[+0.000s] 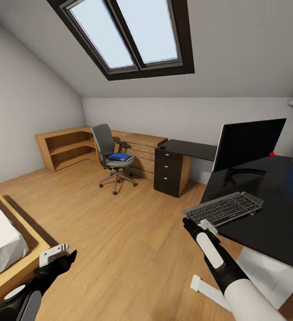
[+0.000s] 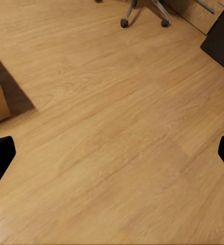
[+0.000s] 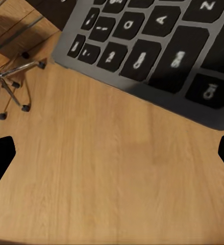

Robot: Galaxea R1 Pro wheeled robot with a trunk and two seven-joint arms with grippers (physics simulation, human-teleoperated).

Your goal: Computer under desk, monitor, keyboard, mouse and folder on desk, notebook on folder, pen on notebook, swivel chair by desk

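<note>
Keyboard overhanging desk edge; folder on swivel chair.

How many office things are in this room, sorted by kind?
Wide black flat-screen monitor on the black-topped desk: 1
Slim silver-grey keyboard with black keys at the desk's edge: 1
Grey swivel chair on castors: 1
Bright blue flat folder on the chair seat: 1
Total: 4
</note>
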